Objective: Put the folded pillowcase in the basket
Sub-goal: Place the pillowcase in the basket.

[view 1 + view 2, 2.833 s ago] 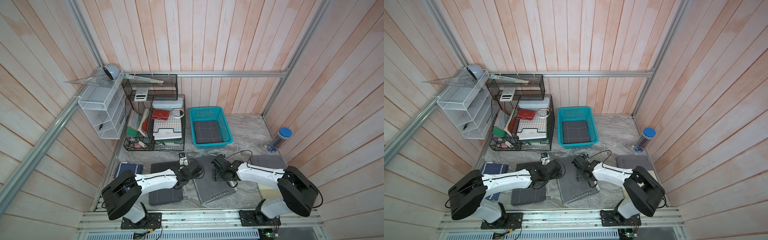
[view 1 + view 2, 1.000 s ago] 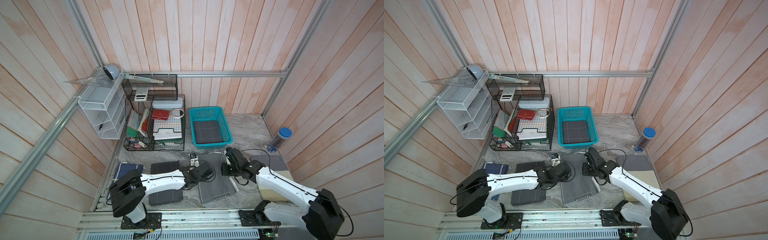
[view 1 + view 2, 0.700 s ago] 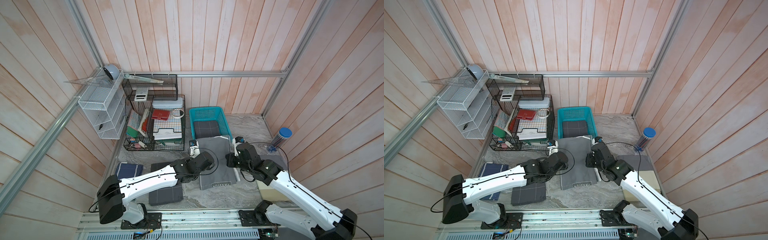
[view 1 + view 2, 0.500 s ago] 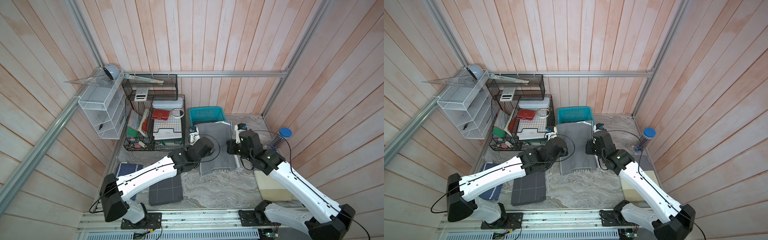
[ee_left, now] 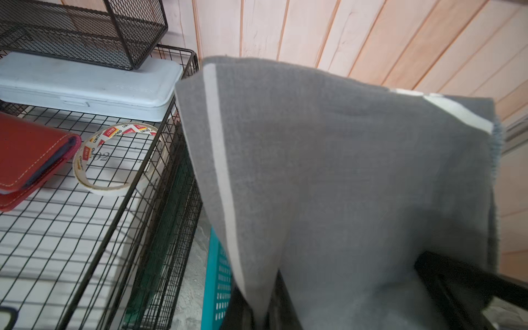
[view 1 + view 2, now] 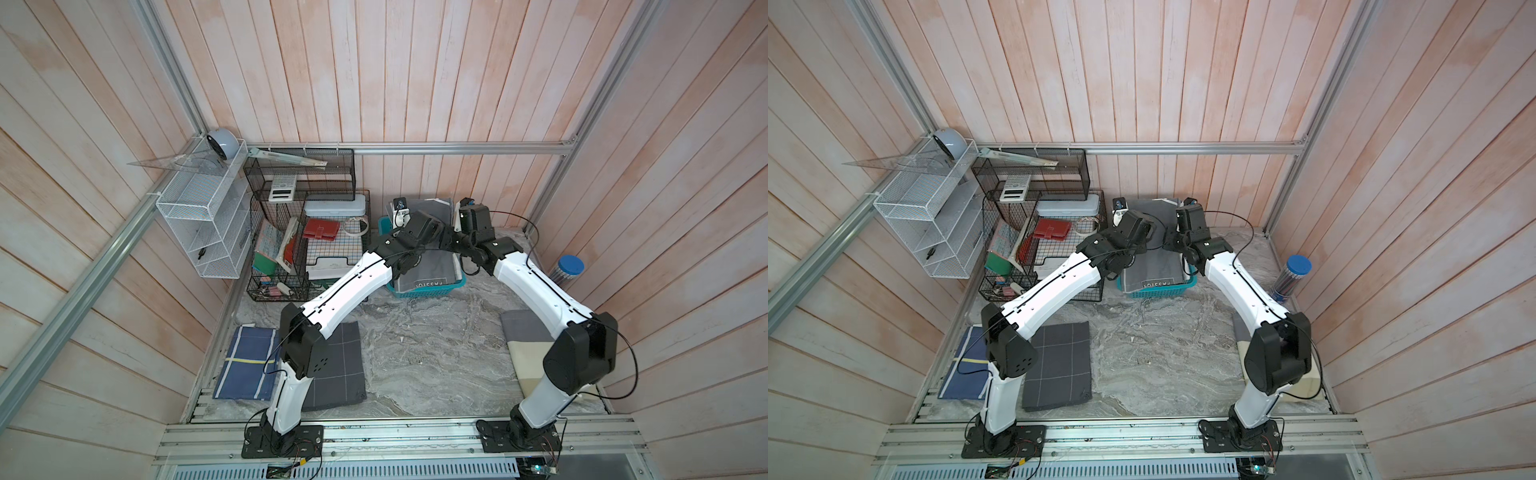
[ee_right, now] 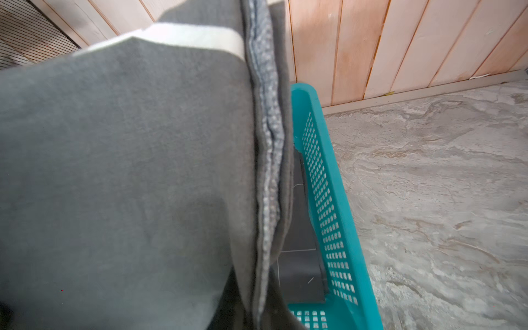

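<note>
Folded grey pillowcase [image 6: 432,270]: hung over the turquoise basket [image 6: 419,293], long axis running from near rim to back wall, labelled near end dipping inside, far end raised; left fingers [image 5: 454,283] and right fingers [image 6: 457,239] pinched shut on opposite side edges, equally near; lowering straight down looks sufficient.
</note>
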Motion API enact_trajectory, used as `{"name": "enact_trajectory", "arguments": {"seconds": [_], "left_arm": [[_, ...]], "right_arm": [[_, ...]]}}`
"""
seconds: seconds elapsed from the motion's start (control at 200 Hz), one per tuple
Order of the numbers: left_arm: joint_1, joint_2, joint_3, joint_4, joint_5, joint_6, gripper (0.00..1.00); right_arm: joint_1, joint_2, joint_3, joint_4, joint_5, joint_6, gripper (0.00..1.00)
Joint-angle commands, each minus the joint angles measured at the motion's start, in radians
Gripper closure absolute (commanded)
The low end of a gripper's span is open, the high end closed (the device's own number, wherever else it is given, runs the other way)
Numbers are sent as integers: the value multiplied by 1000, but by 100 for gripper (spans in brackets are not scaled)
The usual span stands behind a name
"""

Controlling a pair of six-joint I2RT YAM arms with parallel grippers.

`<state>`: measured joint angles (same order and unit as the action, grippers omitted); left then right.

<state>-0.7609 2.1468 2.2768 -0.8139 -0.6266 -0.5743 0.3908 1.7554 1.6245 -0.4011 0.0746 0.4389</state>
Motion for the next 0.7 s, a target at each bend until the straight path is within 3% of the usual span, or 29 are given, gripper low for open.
{"name": "enact_trajectory", "arguments": {"seconds": [0.0,0.17,0.695], "left_arm": [[35,98,152,-92,-28,71,100],[72,266,323,-151,28,70,100],[109,384,292,-120,107,15,100]], "right_arm": [[-35,90,99,-34,-8,-24,100],[-51,200,155,-48,-12,-39,100],[-82,361,237,-151,-33,-22,100]]}}
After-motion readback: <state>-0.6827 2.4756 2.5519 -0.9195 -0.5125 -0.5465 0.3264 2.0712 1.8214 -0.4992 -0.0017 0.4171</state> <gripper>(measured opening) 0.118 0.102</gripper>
